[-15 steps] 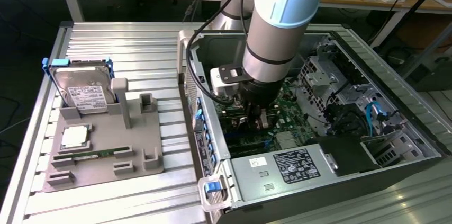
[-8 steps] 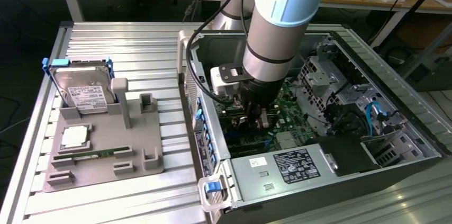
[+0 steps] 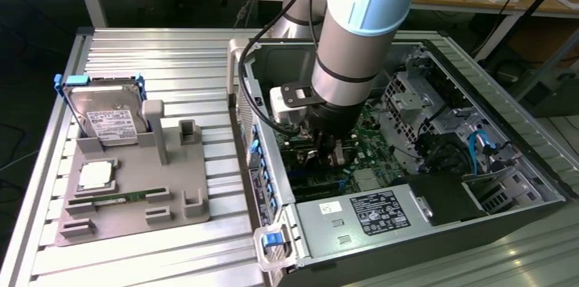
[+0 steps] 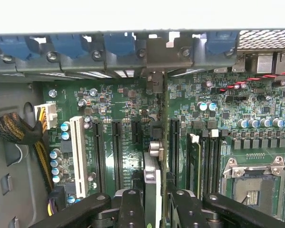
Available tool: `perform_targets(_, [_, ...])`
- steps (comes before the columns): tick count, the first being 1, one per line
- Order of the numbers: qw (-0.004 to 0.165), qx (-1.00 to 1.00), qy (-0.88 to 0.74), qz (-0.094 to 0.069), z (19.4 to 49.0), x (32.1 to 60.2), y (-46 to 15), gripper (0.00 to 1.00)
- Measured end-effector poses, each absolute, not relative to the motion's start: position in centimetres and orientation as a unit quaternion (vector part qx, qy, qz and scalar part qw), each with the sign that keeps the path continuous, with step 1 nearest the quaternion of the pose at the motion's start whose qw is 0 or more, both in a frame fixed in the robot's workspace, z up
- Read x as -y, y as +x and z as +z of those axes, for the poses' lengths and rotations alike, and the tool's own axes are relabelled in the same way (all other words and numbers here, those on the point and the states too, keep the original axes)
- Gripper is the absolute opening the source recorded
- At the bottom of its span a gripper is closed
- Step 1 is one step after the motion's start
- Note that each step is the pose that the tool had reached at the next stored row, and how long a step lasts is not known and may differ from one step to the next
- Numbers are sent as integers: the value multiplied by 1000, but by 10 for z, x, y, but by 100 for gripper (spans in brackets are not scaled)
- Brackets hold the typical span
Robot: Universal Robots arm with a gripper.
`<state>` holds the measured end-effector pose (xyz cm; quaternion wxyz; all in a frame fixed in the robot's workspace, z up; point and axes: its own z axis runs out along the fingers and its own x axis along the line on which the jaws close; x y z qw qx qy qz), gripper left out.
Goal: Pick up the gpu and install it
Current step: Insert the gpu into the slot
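Silver arm (image 3: 348,49), pale-blue joint caps

Reaches down from above, big grey and light-blue arm (image 3: 357,43) almost straight up and down. Black gripper (image 3: 327,155) points down at the low end. Two dark fingers (image 4: 132,209) sit close together, squeezed on something thin between them.

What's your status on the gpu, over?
Gripper shut on gpu, inside the open computer case. Card edge-on, standing over the motherboard slots. Nothing seen blocking the slot.
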<state>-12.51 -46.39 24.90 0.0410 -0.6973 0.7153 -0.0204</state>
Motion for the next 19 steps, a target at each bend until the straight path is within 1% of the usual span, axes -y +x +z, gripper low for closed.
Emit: perform_targets(19, [41, -715, -697, -20, 244, 464, -125, 27])
